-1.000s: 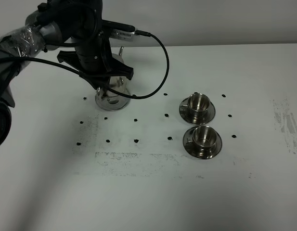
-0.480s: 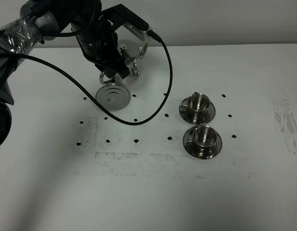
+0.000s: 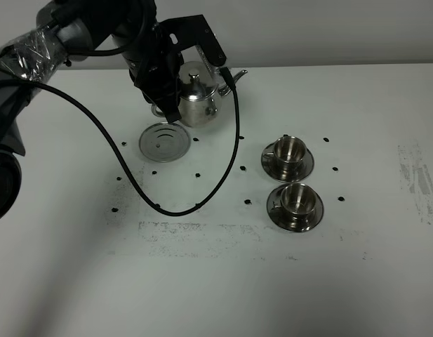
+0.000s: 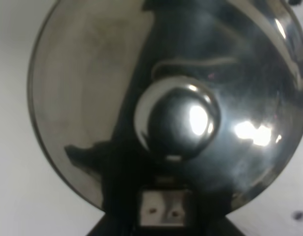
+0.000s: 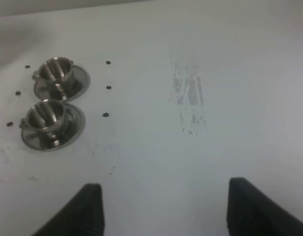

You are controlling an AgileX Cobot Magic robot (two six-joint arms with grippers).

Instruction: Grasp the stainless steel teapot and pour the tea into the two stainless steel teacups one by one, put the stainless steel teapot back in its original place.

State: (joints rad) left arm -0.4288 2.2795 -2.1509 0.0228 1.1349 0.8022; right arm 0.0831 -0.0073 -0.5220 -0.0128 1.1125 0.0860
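My left gripper (image 3: 164,105) is shut on the stainless steel teapot (image 3: 196,97) at its handle side and holds it above the table, just behind and right of the bare ringed steel disc (image 3: 163,142). The spout points right, toward the cups. The left wrist view is filled by the teapot's domed lid and knob (image 4: 178,120); the fingers show only at the bottom edge. Two steel teacups on saucers stand right of centre, one farther (image 3: 289,149) (image 5: 56,73) and one nearer (image 3: 296,199) (image 5: 45,116). No tea is visible. My right gripper (image 5: 168,211) is open and empty above the table, right of the cups.
A black cable (image 3: 167,209) hangs from the left arm and loops down over the table in front of the disc. Small black dots mark the white table around the disc and cups. Scuffed patches (image 5: 188,98) lie to the right of the cups.
The left gripper lifted the teapot off the steel disc and carried it back and to the right, turning the spout toward the cups. The disc is now uncovered.
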